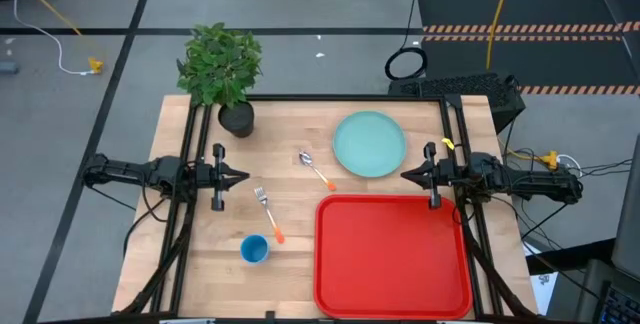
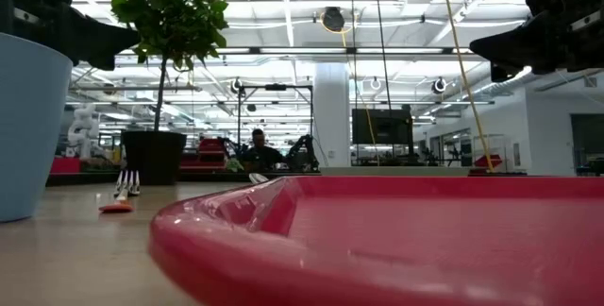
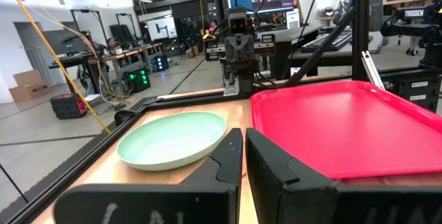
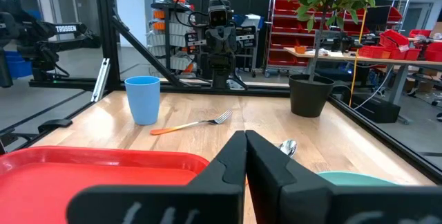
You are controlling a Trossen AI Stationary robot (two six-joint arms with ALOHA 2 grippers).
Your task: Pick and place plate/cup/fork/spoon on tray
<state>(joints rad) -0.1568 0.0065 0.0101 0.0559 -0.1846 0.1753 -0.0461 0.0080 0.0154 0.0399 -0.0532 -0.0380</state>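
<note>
Both our left hand [image 1: 243,175] and right hand [image 1: 405,174] hover with fingers together, holding nothing. Plate [image 1: 369,144], spoon [image 1: 316,169], fork [image 1: 268,211] and cup [image 1: 254,249] lie on the worktop [image 1: 290,264], off the tray [image 1: 392,256]. The flat cutlery may slip from our pinch.

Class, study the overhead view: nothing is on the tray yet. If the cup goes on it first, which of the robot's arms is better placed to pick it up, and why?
Probably the left. The cup stands on the left gripper's side of the table, near it, while the tray lies between the cup and the right gripper. Both grippers look shut and hold nothing.
</note>
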